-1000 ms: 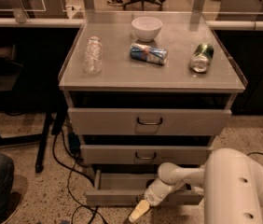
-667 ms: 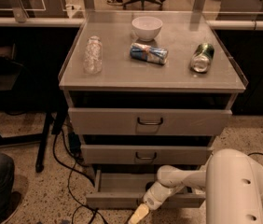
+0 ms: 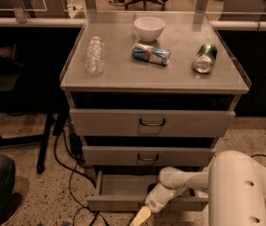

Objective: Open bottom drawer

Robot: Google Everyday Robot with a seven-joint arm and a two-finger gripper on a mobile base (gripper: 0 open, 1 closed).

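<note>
The bottom drawer (image 3: 119,192) of the grey cabinet stands pulled out, its plain grey tray interior showing. Its front panel (image 3: 114,205) runs along the low edge of the camera view. My white arm reaches from the lower right down over the drawer's front. My gripper (image 3: 141,216) with tan fingertips sits just in front of the drawer front, near its middle, at the bottom edge of the view. The drawer handle is hidden behind the arm.
Above are the middle drawer (image 3: 147,156) and top drawer (image 3: 152,122), both slightly out. On the cabinet top lie a clear bottle (image 3: 94,55), a white bowl (image 3: 149,28), a blue can (image 3: 151,53) and a green can (image 3: 204,58). Black cables (image 3: 69,168) trail on the floor left.
The gripper has barely moved; the bottom drawer looks about as far out as before.
</note>
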